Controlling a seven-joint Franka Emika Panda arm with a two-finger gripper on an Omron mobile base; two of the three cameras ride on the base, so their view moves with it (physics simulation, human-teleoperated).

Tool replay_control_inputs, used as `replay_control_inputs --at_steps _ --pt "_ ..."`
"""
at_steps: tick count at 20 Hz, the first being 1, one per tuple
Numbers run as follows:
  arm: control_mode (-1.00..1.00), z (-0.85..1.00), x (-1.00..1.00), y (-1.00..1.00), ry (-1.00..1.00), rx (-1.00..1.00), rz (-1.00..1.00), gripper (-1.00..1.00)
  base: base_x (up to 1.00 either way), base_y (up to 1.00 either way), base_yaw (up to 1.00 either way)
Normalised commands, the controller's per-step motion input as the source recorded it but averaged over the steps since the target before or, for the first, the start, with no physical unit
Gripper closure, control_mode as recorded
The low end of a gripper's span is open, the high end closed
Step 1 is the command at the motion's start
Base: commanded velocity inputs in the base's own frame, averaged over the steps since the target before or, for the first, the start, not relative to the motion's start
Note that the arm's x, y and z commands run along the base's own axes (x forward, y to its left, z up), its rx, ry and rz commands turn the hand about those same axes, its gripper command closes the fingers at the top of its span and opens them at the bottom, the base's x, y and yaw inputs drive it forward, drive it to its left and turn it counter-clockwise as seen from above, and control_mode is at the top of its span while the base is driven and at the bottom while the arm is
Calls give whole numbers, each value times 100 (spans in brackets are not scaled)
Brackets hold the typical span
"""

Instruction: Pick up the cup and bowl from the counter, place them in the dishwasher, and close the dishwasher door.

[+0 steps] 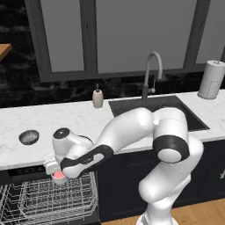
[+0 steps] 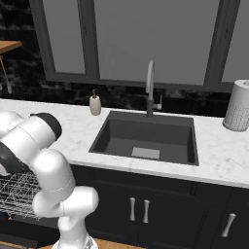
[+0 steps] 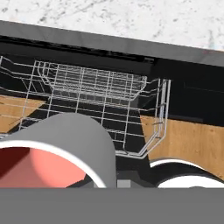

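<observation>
White marble counter (image 1: 79, 118) carries the bowl (image 1: 29, 137) near its left front edge. Below that edge, the gripper (image 1: 56, 170) holds the cup (image 1: 58, 175) clamped over the dishwasher (image 1: 26, 170) rack (image 1: 48, 197); it should lower squarely into the wires before releasing.

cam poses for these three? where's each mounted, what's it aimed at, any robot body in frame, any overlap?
Left base view: behind-left of the arm, looking down over counter, bowl, wire rack; arm and gripper holding cup.
Right base view: behind-right, aimed at sink; arm at left.
Hand view: on the hand, facing rack; cup close.
Shared: both base views show sink, faucet, soap bottle.
</observation>
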Motion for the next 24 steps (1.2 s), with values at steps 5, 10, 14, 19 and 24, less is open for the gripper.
replay_control_inputs --at_steps 5,10,14,19,24 --pt "-100 -51 -45 9 -4 0 0 100 0 0 0" --pt "-100 -28 -3 17 -4 0 0 100 0 0 0" --pt "-100 -10 0 25 0 0 0 100 0 0 0" --pt "-100 0 0 36 0 -2 0 100 0 0 0" --pt "-100 0 9 56 0 -6 -2 100 0 0 0"
